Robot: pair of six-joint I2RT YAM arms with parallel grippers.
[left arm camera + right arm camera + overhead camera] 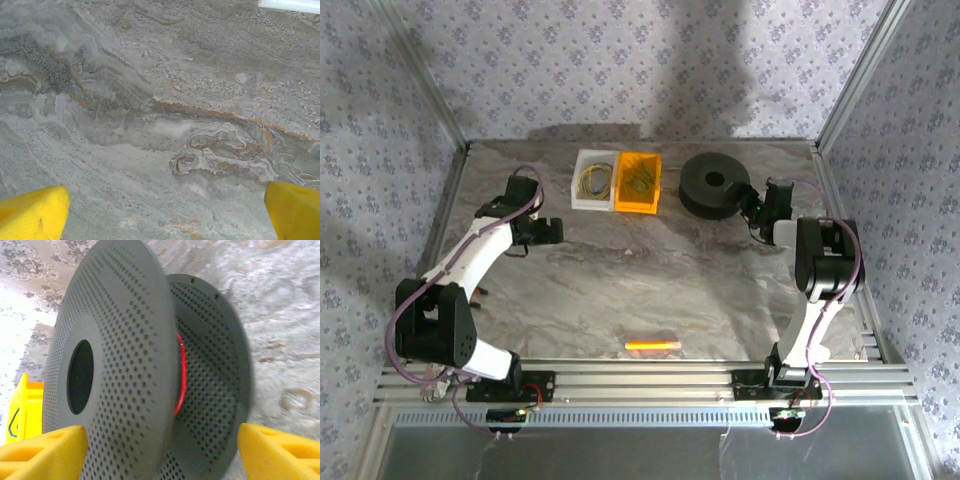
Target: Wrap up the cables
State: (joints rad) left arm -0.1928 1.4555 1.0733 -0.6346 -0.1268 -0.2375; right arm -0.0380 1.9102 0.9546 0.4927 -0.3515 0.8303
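Observation:
The cables (pixel 640 181) are thin green wire lying in a yellow-orange bin (pixel 638 200) at the back of the table; a bit of green wire (pixel 11 423) also shows in the right wrist view. To the bin's right lies a black perforated spool (pixel 713 187) with a red band in its groove (pixel 182 371). My right gripper (pixel 162 455) is open and straddles the spool (pixel 125 350), one yellow fingertip close outside each flange. Over bare table stands my left gripper (pixel 167 215), wide open, in front of the trays (pixel 548 232).
A white tray (pixel 576 196) holding yellow coiled wire (pixel 595 180) stands left of the bin. A small orange strip (pixel 652 345) lies near the table's front edge. Metal frame posts and patterned walls close in the sides and back.

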